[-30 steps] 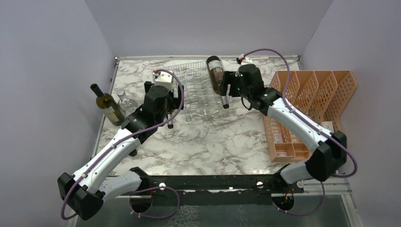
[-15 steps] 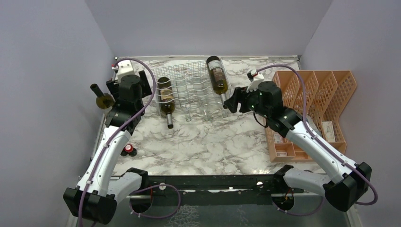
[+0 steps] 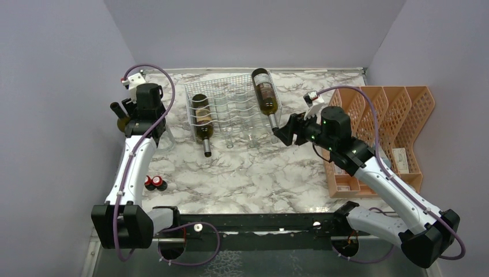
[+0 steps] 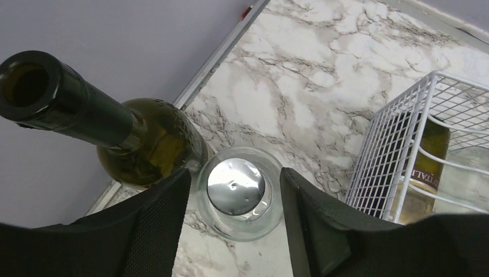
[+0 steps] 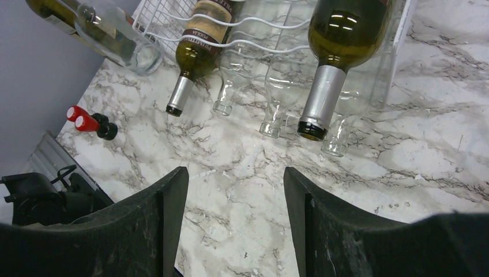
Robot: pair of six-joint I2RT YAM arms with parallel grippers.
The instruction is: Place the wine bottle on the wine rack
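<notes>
The white wire wine rack (image 3: 226, 86) stands at the back middle of the marble table. In it lie a dark wine bottle (image 3: 202, 122), a green one (image 3: 266, 97) and clear bottles (image 5: 230, 81), necks pointing toward me. Another green wine bottle (image 4: 144, 144) stands open-necked in the far left corner. Beside it is a clear bottle with a silver cap (image 4: 236, 187). My left gripper (image 4: 235, 173) straddles this clear bottle from above, open, with a sliver of marble showing beside the glass. My right gripper (image 3: 280, 134) hovers open and empty over bare marble in front of the rack.
An orange perforated divider tray (image 3: 392, 115) fills the right side, close behind my right arm. Two small red-capped stoppers (image 3: 153, 182) lie near the left edge. The side wall runs just left of the standing green bottle.
My left arm left the dark bottle in the rack, swung to the far left corner, and its jaws narrowed around the clear bottle. My right gripper drew back from the green bottle.
</notes>
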